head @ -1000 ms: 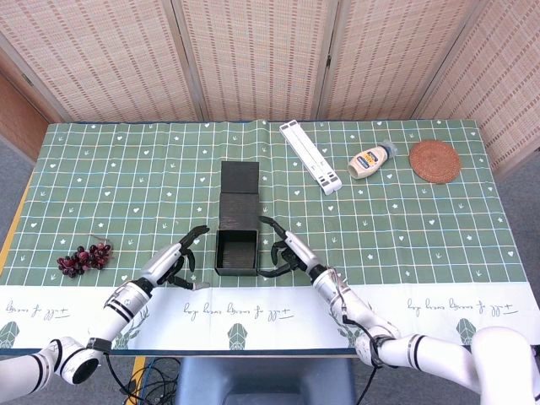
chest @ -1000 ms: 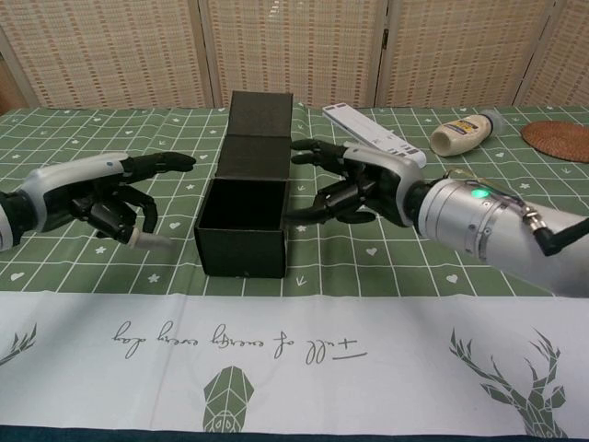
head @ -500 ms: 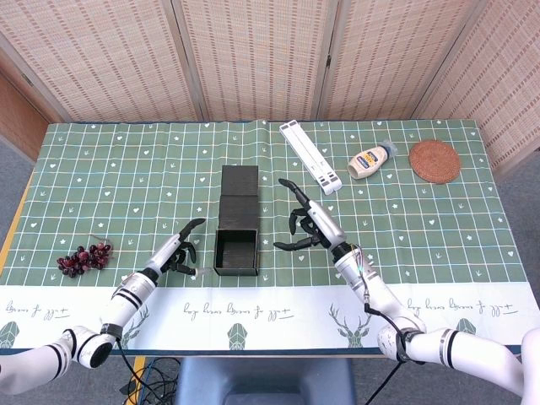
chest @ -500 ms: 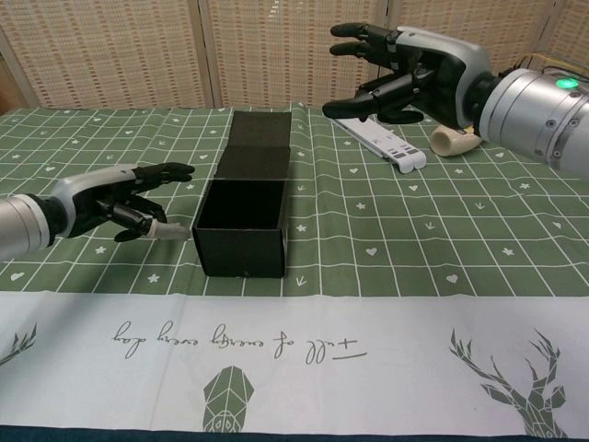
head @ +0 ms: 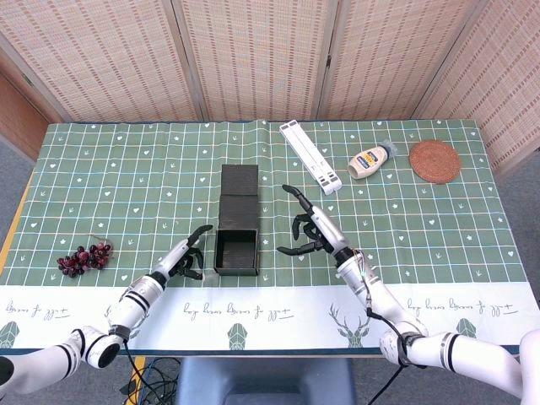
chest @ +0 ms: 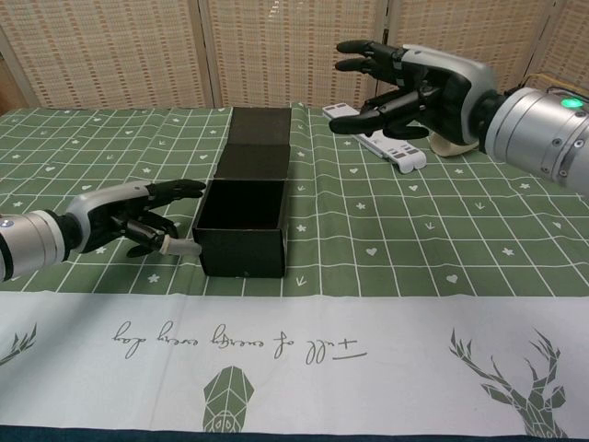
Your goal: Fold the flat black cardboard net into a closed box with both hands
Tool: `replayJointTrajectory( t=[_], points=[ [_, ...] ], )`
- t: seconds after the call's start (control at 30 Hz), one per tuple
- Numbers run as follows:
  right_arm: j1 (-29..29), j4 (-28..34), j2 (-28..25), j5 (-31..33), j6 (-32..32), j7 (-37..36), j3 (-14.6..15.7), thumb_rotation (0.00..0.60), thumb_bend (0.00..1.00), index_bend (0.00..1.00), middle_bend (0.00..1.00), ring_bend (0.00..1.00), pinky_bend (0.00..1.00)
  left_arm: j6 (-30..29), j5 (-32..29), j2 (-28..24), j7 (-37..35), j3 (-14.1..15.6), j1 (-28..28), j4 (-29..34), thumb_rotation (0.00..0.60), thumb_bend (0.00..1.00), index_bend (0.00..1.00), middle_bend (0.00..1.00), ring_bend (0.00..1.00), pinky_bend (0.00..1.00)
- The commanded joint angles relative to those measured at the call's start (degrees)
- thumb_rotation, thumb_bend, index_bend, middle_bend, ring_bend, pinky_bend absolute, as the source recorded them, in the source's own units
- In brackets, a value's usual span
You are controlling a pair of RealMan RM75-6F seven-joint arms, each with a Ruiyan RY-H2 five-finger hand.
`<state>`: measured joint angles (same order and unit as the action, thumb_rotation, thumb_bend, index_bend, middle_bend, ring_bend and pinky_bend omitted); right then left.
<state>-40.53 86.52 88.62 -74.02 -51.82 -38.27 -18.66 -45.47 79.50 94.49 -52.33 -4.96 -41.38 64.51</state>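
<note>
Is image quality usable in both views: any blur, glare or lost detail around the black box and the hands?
Head view: even, soft light, sharp throughout, no glare; the open black cardboard box has a dark interior with little detail. Chest view: the left hand and right hand are crisp, without motion blur; the box's inside is near-black, and the white cloth strip is bright but not blown out.

Staged robot test corner, home-styled: table under a green patterned cloth point(head: 422, 211) with deer-print border, woven folding screens point(head: 253, 59) behind, household props laid out — grapes point(head: 83, 257), squeeze bottle point(head: 371, 159), rattan coaster point(head: 435, 161).
</note>
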Motion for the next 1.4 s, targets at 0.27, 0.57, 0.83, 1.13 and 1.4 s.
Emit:
replayJointTrajectory(
  t=[0.27,0.57,0.83,1.13,1.4],
  points=[
    [0.91,-1.25,0.94,-0.35,-1.32,-1.28,1.17,0.600,0.08,0.00,0.02,0.66,1.00,0.76,-0.56,3.74,-1.30,-1.68,-0.66,-2.80,0.600,0.12,0.00,0.00,0.58,0.85],
    [1.31,-3.63,1.95,1.27,-1.17,-1.42,1.35,0.600,0.09,0.00,0.03,0.66,1.00,-1.89,-3.49,8.37,-0.99,-4.30,1.16,-5.40,0.600,0.12,0.28,0.26,0.75,0.85],
    [-0.38,-8.04,4.23,6.65,3.02,2.81,0.88,0.600,0.12,0.00,0.05,0.66,1.00,-5.65,-0.18,3.94,-2.19,-4.26,2.46,-0.18,0.600,0.12,0.36,0.35,0.65,0.85],
    [-4.36,-14.62,9.06,13.01,8.07,6.81,-1.82,0.600,0.12,0.00,0.10,0.66,1.00,-9.30,4.32,-3.01,-1.41,-2.17,3.91,10.22,0.600,0.12,0.36,0.35,0.65,0.85],
    [-9.89,-20.24,14.56,16.72,11.50,10.47,-5.05,0.600,0.12,0.00,0.10,0.66,1.00,-10.13,6.59,-5.20,0.05,-1.05,3.40,15.86,0.600,0.12,0.35,0.35,0.65,0.85]
  ],
)
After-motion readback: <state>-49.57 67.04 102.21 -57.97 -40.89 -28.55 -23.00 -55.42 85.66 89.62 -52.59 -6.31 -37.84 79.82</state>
